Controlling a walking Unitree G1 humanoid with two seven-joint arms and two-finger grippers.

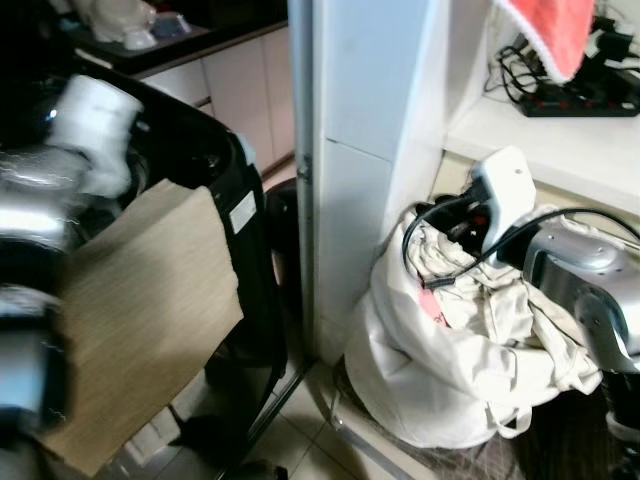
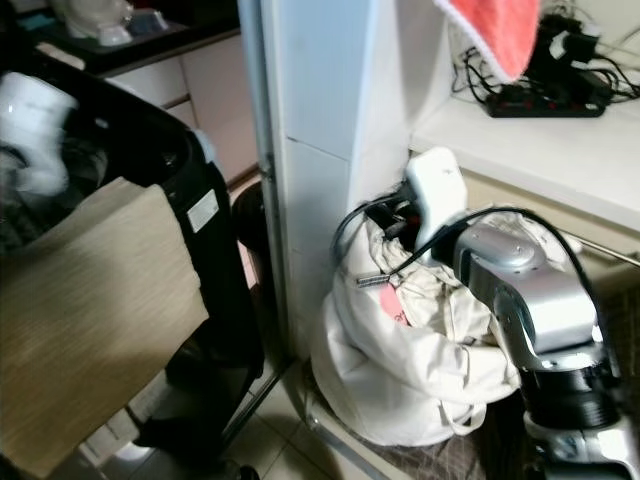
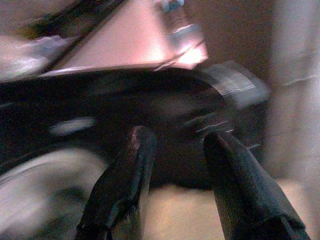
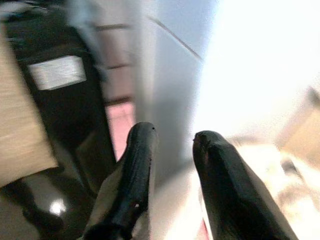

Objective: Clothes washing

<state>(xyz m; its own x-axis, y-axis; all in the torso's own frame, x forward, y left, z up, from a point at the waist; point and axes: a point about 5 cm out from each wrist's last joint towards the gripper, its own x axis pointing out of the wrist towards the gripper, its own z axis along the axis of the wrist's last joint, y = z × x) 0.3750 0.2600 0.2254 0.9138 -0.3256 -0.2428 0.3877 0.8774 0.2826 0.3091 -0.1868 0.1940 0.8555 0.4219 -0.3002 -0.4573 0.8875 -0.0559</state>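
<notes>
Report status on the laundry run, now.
Left gripper open over the black washer, tan cloth draped at its rim. Right gripper open above the white laundry bag. White pillar between washer and bag.

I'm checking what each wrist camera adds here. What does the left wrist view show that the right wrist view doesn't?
The left wrist view looks past the left gripper at the dark top of the black washing machine, blurred, with tan cloth below. The right wrist view instead has the white pillar and the white laundry bag under the right gripper. Both share the machine with its white label, the tan cloth, and two black fingers held apart with nothing between them.
</notes>
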